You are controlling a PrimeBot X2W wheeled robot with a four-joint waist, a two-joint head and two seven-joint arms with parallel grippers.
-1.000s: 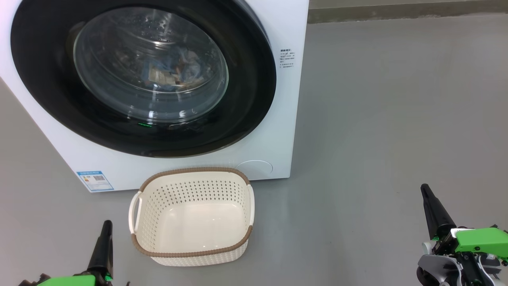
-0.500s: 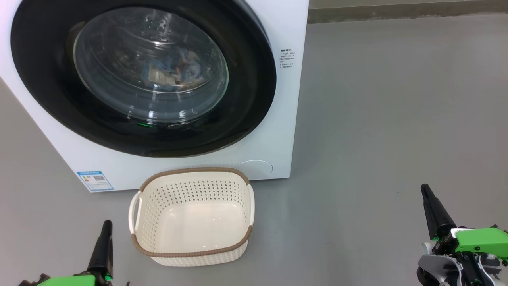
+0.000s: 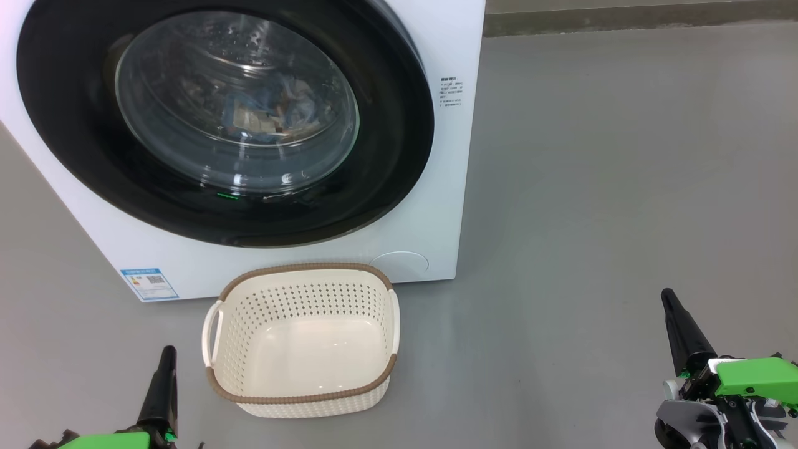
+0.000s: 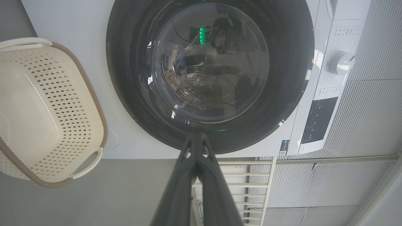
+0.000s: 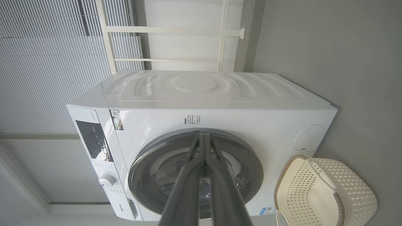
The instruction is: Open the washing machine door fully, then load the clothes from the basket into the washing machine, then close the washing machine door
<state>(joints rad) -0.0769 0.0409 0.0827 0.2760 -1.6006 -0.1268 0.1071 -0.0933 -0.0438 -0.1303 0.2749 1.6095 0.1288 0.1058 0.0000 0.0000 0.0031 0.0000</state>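
1. The washing machine (image 3: pixel 446 187) fills the upper left of the head view and stands on the grey floor (image 3: pixel 592 187).
2. The washing machine door (image 3: pixel 224 118) is shut, flush against the white front, with its glass bowl bulging at the centre.
3. The clothes (image 3: pixel 268 112) show through that glass as a blue and brownish heap inside the drum, in the upper left of the frame.
4. The basket (image 3: pixel 299 268) sits on the floor at lower centre, just below the machine's front, and its bare cream bottom shows. I cannot tell whether it touches the machine.
5. The left claw (image 3: pixel 167 358) rises from the lower left corner, just beside the basket's left handle. Its fingers are pressed together with nothing between them.
6. The right claw (image 3: pixel 672 305) rises at the lower right, well apart from the basket. It is closed too and grips nothing.
7. A blue label (image 3: pixel 148 284) sits at the machine's lower left front corner, and a round flap (image 3: pixel 399 262) lies just above the basket's far rim.
8. In the left wrist view a white dial (image 4: pixel 340 62) shows at the right, beside the door.
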